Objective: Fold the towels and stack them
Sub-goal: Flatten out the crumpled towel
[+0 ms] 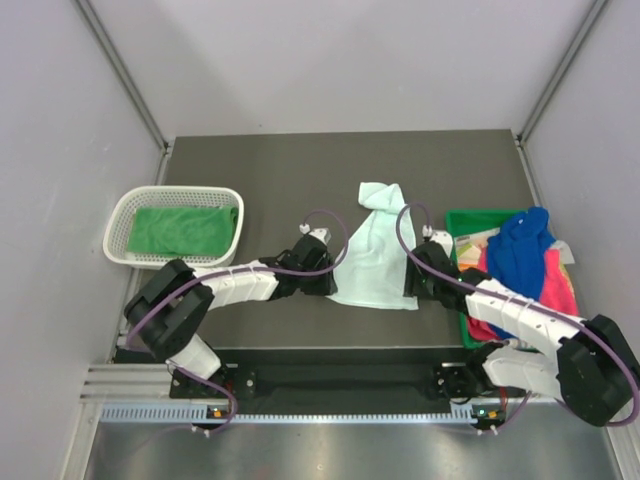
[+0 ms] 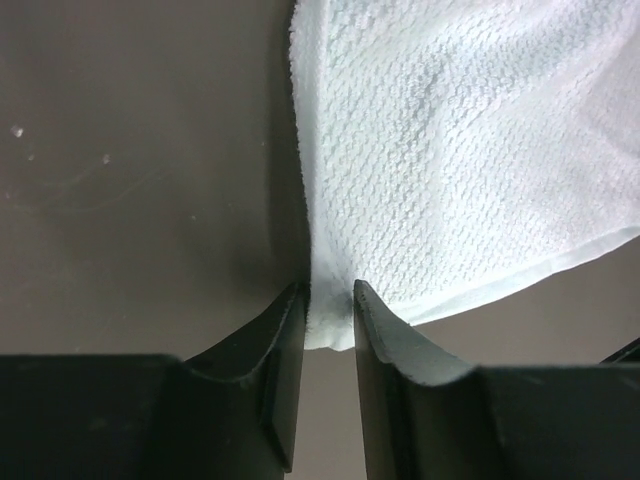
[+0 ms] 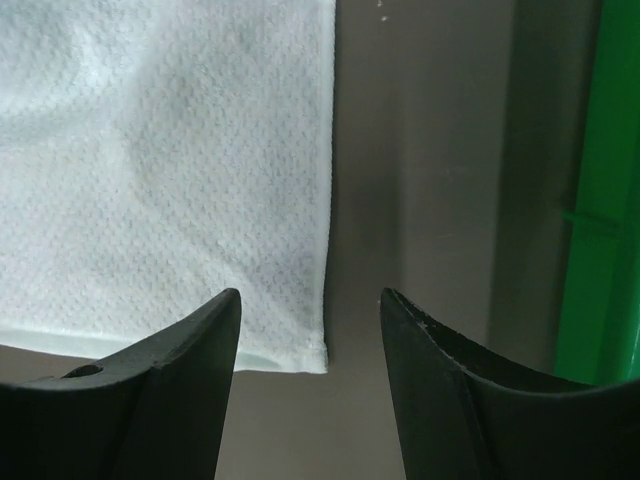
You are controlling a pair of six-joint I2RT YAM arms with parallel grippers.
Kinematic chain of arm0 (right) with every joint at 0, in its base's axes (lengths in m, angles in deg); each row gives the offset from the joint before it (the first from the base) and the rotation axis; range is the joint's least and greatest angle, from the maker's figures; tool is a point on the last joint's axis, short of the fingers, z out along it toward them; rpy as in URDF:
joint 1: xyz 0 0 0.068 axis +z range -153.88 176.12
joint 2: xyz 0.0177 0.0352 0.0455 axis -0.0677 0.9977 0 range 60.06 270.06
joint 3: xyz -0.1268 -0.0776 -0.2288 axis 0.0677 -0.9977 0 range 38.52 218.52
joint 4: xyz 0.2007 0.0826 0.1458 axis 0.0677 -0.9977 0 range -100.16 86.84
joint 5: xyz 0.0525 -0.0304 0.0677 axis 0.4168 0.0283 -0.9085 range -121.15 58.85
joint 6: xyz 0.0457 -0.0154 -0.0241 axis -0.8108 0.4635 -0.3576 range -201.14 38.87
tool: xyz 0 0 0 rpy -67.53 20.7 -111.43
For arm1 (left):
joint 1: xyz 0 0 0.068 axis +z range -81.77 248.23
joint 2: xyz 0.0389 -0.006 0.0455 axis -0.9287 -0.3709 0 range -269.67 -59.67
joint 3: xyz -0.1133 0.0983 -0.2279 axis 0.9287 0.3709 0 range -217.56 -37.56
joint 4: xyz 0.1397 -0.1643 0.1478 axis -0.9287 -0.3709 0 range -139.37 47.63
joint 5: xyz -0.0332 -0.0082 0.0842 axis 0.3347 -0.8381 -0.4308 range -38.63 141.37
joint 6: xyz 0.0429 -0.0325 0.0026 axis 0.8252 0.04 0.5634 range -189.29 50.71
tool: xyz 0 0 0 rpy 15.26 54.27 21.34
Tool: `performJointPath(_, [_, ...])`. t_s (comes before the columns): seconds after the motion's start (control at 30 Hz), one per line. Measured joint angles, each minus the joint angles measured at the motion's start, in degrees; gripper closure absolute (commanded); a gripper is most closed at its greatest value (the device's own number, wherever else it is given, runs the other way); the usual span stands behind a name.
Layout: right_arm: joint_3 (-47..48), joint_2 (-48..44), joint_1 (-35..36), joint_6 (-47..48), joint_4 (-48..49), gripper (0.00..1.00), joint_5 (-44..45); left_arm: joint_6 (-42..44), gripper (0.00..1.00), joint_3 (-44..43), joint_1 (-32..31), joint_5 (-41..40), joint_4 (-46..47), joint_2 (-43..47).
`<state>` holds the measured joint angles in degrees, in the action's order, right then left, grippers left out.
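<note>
Pale towel: spread mid-desk, far end bunched.
Left jaws: clamped on its near-left corner.
Right jaws: apart, straddling its near-right corner.
Green towel: in white basket.
Blue towel, pink towel: in green bin.

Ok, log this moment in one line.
mint towel: partly spread on table | left tool: astride near-left corner, grip unclear | right tool: open at near-right corner

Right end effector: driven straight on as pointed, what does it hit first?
Likely the pale mint towel: its corner lies just ahead between the right end effector's open fingers. Beside that edge is bare table; the green bin sits off-line. Height above the cloth is unclear.
</note>
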<state>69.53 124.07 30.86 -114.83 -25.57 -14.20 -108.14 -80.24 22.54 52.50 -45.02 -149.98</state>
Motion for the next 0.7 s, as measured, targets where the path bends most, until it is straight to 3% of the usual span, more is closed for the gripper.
performJointPath(0.27, [-3.3,-0.6,1.2,-4.1,0.1,0.42,0.9,-0.2,0.95,0.2,0.1,1.4,1.0,-0.7])
performJointPath(0.37, [-4.9,-1.6,1.7,-5.3,-0.1,0.42,0.8,-0.2,1.00,0.3,0.0,2.0,1.3,-0.9])
performJointPath(0.6, [-6.3,-3.9,3.9,-7.2,-0.7,0.43,-0.1,-0.3,1.00,0.5,0.0,2.9,1.9,-1.0])
performJointPath(0.7, [-6.2,-3.5,5.0,-7.5,-0.3,0.48,0.0,-0.3,0.90,0.6,0.0,3.1,2.1,-1.0])
